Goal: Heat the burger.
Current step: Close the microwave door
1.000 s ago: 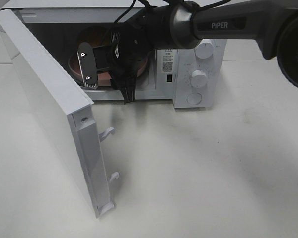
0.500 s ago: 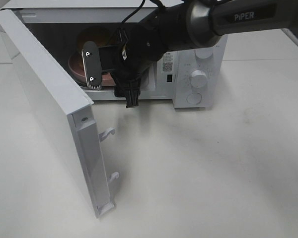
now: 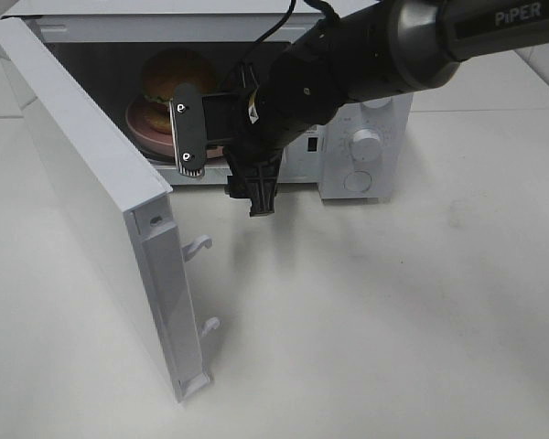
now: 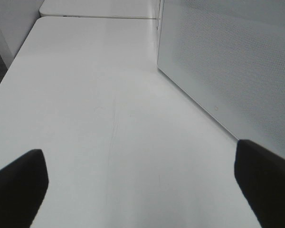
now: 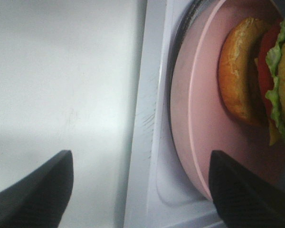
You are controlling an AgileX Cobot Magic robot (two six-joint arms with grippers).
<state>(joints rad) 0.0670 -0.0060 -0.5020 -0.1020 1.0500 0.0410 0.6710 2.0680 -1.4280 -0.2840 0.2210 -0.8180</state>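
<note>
Burger (image 3: 177, 71) upright on pink plate (image 3: 143, 121) in microwave (image 3: 384, 174).
Bun stack vertical; right gripper (image 5: 140, 156) and left gripper (image 4: 138, 152) splayed, empty.

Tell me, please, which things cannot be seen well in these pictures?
- Exterior high: the right arm hides part of the pink plate.
- Exterior high: markings around the dial are too small to read.
- Right wrist: the picture's edge cuts off the burger.
- Left wrist: the burger is out of view.

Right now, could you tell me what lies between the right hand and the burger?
The right wrist view shows only the microwave sill and a stretch of pink plate between right hand and burger.
</note>
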